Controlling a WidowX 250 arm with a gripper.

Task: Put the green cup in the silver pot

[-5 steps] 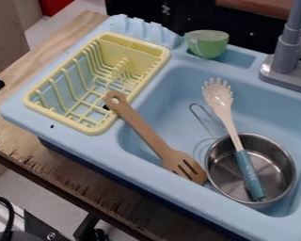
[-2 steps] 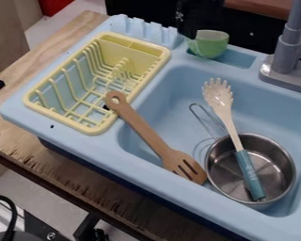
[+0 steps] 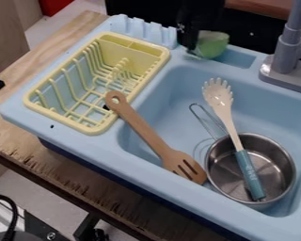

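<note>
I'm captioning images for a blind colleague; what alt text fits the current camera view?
A black robot claw hangs at the left side of a green cup behind a light-blue toy sink. In the basin, a pasta spoon leans in a silver pot, left of which lies a wooden spatula. A yellow dish rack sits further left.

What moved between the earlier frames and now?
Gripper came down from the top edge to the left side of the green cup as pictured; whether it has hold isn't clear. Silver pot, pasta server, wooden turner unchanged.
</note>
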